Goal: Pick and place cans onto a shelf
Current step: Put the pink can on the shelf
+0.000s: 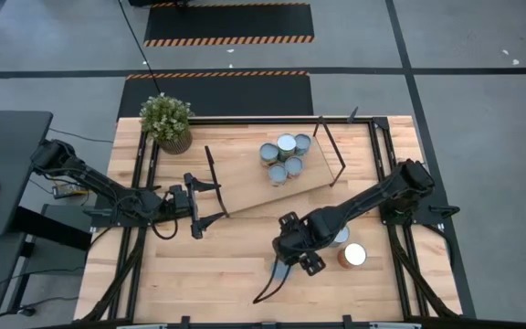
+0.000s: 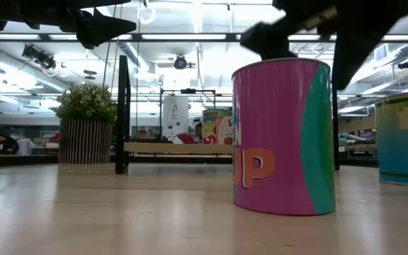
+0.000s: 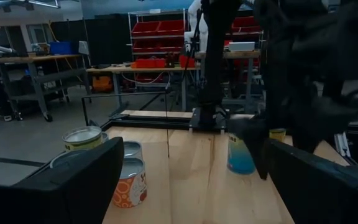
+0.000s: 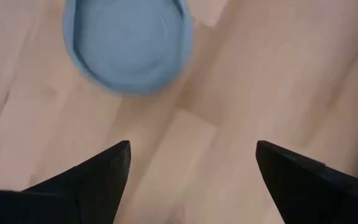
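Observation:
The light-wood shelf [image 1: 245, 178] lies at the table's far middle with several silver-topped cans [image 1: 286, 157] standing on it. These cans also show in the left wrist view [image 3: 104, 165]. A pink and teal can [image 2: 282, 134] stands upright on the table. My right gripper [image 1: 296, 247] is open and points down above it, and the can's pale blue top [image 4: 128, 43] lies ahead of the fingers [image 4: 98, 180], untouched. A white-topped can [image 1: 352, 256] and a blue can [image 1: 340, 236] stand beside the right arm. My left gripper [image 1: 213, 203] is open and empty at the shelf's left end.
A potted green plant [image 1: 165, 122] stands at the far left corner of the table. The shelf's black end frames [image 1: 336, 151] stick up. Bare wood lies along the near edge [image 1: 199, 283]. Beyond the table are workshop racks and benches [image 3: 160, 62].

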Controlling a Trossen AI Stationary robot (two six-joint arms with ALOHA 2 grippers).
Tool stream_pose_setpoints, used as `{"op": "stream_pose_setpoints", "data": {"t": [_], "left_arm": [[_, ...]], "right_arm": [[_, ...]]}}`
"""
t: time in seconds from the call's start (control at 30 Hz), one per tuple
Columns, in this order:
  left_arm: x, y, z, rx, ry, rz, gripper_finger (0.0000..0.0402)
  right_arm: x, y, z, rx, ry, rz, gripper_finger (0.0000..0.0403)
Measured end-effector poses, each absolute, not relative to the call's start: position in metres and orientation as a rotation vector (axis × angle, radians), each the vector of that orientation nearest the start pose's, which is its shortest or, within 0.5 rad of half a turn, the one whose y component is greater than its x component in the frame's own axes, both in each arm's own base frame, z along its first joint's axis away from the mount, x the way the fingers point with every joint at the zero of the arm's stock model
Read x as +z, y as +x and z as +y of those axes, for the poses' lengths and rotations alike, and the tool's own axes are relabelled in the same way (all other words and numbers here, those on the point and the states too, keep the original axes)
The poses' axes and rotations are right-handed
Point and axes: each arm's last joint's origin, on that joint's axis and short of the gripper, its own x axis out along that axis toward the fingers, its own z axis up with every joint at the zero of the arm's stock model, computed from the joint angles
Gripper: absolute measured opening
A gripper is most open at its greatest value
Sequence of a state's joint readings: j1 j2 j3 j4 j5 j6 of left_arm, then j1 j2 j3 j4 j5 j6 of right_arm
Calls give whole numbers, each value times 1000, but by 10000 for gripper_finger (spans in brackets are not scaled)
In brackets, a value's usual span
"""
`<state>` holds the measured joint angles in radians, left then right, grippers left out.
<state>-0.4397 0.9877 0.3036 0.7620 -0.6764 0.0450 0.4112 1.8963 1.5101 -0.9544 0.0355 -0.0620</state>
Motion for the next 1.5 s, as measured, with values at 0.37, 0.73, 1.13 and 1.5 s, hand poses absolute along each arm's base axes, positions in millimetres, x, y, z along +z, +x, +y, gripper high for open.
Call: {"op": "stream_pose_setpoints", "data": {"t": [0.37,0.73,1.13,1.5], "left_arm": [[223,182,-66,238,-2,-62,389],[223,182,-66,237,-3,-62,389],[222,182,-66,237,-3,-61,389],[222,182,-66,237,-3,-61,389]], "right_arm": [[184,344,170,422,-315,1105,353],[169,344,174,432,-247,997,358],[169,351,174,450,-258,879,354],[194,362,164,429,-271,860,293]]}}
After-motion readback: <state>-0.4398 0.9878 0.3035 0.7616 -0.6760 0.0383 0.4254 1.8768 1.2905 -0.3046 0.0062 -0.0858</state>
